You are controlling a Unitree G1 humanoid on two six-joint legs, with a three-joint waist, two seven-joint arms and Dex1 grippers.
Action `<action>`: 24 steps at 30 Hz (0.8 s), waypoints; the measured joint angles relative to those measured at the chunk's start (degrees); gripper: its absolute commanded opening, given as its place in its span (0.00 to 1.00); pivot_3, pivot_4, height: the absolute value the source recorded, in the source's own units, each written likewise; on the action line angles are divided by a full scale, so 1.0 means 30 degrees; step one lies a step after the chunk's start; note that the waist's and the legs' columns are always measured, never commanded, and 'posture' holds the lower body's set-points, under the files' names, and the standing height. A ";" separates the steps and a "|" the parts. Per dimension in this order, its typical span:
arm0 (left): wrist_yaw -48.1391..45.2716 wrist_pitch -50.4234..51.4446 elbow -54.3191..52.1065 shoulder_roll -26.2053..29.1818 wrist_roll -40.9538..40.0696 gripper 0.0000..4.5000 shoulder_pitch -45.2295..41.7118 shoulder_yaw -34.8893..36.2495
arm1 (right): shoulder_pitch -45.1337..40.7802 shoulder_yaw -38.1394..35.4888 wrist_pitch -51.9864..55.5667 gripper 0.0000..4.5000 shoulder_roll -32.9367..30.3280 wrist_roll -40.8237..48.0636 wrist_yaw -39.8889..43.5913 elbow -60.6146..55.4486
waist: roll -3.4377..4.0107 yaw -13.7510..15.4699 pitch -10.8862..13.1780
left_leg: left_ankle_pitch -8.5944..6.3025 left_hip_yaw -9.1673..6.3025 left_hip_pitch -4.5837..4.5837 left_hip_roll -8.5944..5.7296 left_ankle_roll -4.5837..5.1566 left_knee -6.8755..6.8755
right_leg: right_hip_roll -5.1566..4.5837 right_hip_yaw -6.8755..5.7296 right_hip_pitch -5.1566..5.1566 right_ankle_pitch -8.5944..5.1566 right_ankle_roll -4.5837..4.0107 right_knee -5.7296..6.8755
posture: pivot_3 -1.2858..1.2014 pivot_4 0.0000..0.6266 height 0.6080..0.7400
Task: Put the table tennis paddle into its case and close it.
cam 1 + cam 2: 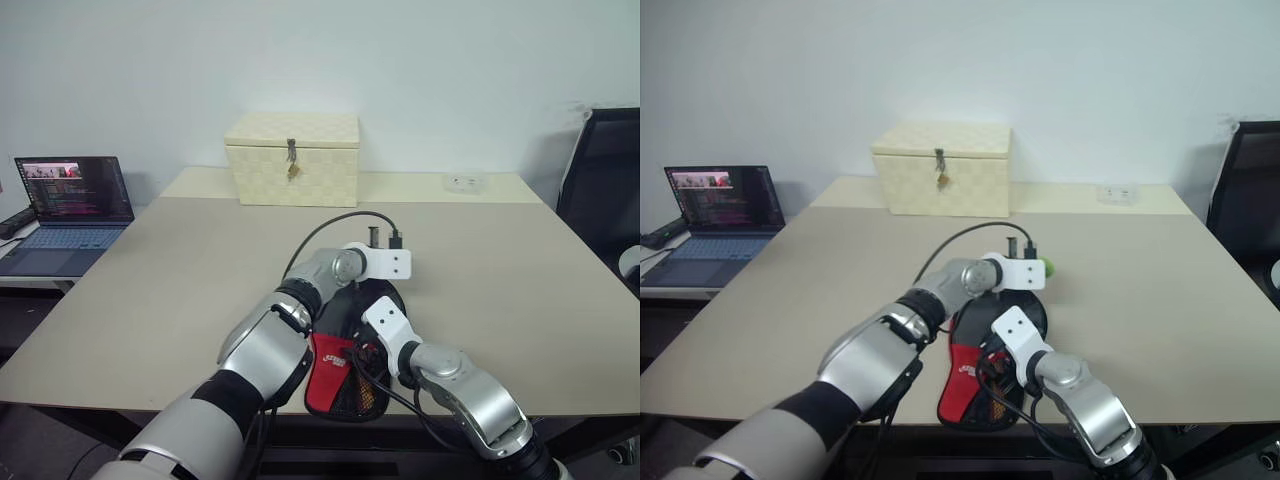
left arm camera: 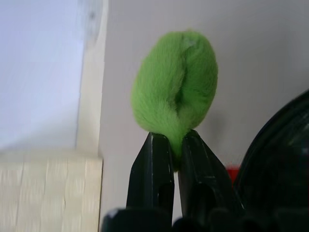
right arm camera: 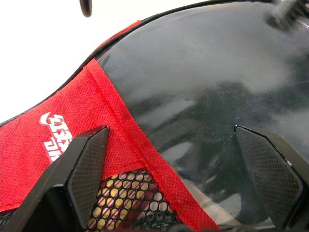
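While the case lay flat at the near edge of the tabletop, red mesh pocket nearest, zipped rim hidden. Left gripper reached across over the case's far end, jaws clamped together on a fuzzy green tuft. Right gripper hung just above the case's black face, jaws wide apart. Cream woven box at the far edge; laptop far left. Paddle unseen, cannot tell where.
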 measured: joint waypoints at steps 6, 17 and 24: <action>-0.0626 -0.0130 0.0001 -0.0579 -0.0186 0.00 -0.0039 0.0113 | -0.0136 0.0023 -0.0002 1.00 0.0059 -0.0004 0.0064 0.0224 | 0.0037 -0.0024 -0.0027 | -0.0001 0.0001 0.0038 -0.0071 0.0001 -0.0003 | 0.0004 0.0005 0.0038 -0.0005 0.0008 -0.0001 | 0.52 0.24 1.00; -0.4210 0.0224 0.0006 -0.0484 -0.2700 0.57 0.0085 0.2588 | -0.0746 -0.0145 0.0056 1.00 0.0448 0.0007 0.0364 0.1102 | 0.0036 -0.0082 -0.0027 | -0.0003 0.0022 0.0258 -0.0068 0.0003 -0.0046 | 0.0006 0.0025 0.0236 -0.0015 0.0020 -0.0019 | 0.52 0.24 1.00; -0.6307 0.0109 -0.0016 0.0027 -0.3953 0.98 0.0415 0.3563 | -0.1569 -0.0802 0.0827 1.00 0.0598 0.0715 0.1154 0.1673 | 0.0035 -0.0227 -0.0026 | -0.0003 0.0025 0.0261 -0.0061 0.0004 -0.0047 | 0.0011 0.0029 0.0236 -0.0015 0.0019 -0.0013 | 0.52 0.24 1.00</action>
